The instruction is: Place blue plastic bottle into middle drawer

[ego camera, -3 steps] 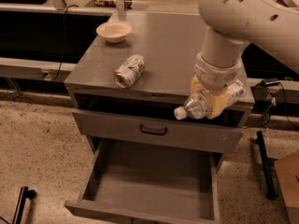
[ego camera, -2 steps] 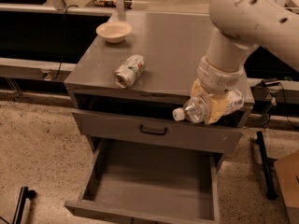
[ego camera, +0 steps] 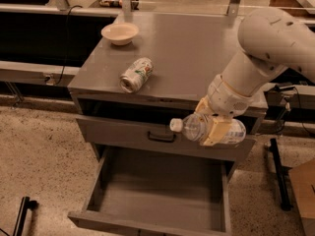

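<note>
The blue plastic bottle, clear with a white cap pointing left, lies sideways in my gripper. The gripper is shut on the bottle's middle and holds it in the air in front of the closed drawer front with the black handle. The white arm comes in from the upper right. The middle drawer is pulled out below, grey with a bare flat floor. The bottle hangs above its back right part.
A silver-green drink can lies on its side on the cabinet top. A pale bowl stands at the top's back left. A dark stand is on the speckled floor to the right of the cabinet.
The gripper has carried the bottle a little lower and forward, from the cabinet top's front edge to in front of the closed drawer front. The can, the bowl and the drawer have not moved.
</note>
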Motion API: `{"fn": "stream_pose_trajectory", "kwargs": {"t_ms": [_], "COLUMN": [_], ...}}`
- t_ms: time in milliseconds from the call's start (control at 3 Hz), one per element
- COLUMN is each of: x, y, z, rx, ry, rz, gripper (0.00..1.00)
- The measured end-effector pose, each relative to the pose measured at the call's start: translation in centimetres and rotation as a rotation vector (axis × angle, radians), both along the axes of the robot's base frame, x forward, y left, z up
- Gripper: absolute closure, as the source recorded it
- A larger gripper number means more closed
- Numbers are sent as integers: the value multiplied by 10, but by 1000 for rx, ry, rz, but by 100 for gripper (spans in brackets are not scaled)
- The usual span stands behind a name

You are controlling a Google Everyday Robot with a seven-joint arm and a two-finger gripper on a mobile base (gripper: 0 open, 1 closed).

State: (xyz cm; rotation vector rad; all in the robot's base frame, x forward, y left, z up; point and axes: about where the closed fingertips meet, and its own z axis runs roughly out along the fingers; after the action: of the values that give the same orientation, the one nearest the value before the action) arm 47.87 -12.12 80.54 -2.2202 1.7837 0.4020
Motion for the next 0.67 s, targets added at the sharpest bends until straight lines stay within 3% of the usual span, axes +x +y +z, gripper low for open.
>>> {"fn": "stream_pose_trajectory", "kwargs": {"t_ms": [333,667], "x": [5,-6], "y": [0,6], "z": [-10,-65], "rx": [18,57], "ry": [31,104], "rz": [-27,-110], "gripper": [100,100]}}
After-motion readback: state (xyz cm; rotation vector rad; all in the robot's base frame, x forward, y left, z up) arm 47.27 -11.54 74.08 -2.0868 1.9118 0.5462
